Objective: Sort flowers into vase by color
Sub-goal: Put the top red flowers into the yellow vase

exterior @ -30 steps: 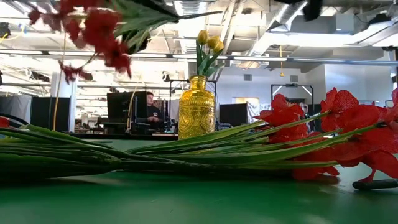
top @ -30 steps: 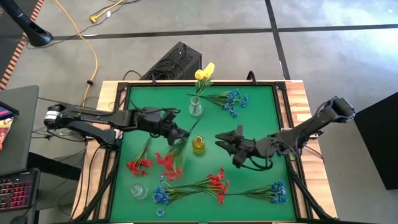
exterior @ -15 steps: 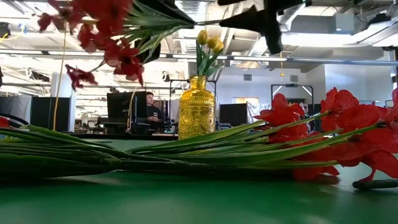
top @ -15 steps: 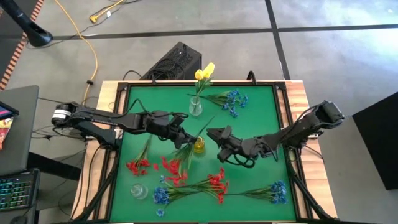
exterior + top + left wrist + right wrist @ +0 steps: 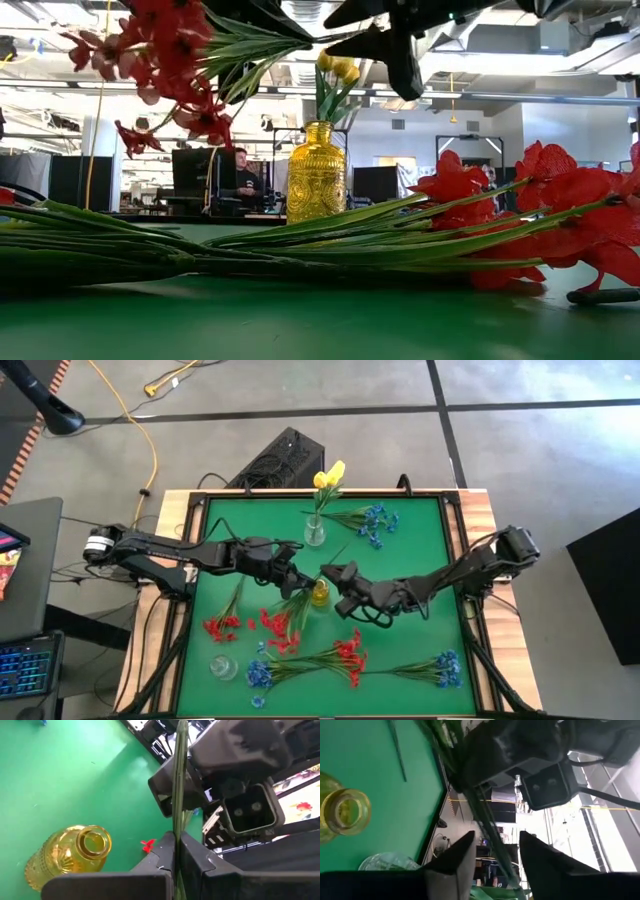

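Observation:
My left gripper is shut on a red flower spray, held in the air beside the yellow vase. In the low view its blooms hang high above the mat. My right gripper faces the left one over the yellow vase. Its fingers are open and stand on either side of the spray's bare stem, with a gap showing. A clear vase at the far side holds yellow flowers. Other red sprays and blue sprays lie flat on the mat. My left gripper pinches the red spray's thin green stem between its two fingers, partway along, and the fingers lie across it. The spray is lifted clear of the mat. Its blooms hang toward the near left and its bare stem end points toward the far right.
A small clear glass stands near the front left corner. A blue spray lies by the clear vase. Another red spray and blue blooms lie at the near left. A black frame borders the green mat.
My right gripper has gone toward the table's left and down and has rolled, and it has come up to the held stem over the yellow vase. My left gripper has shifted slightly toward the yellow vase with the red spray, whose blooms now hang lower.

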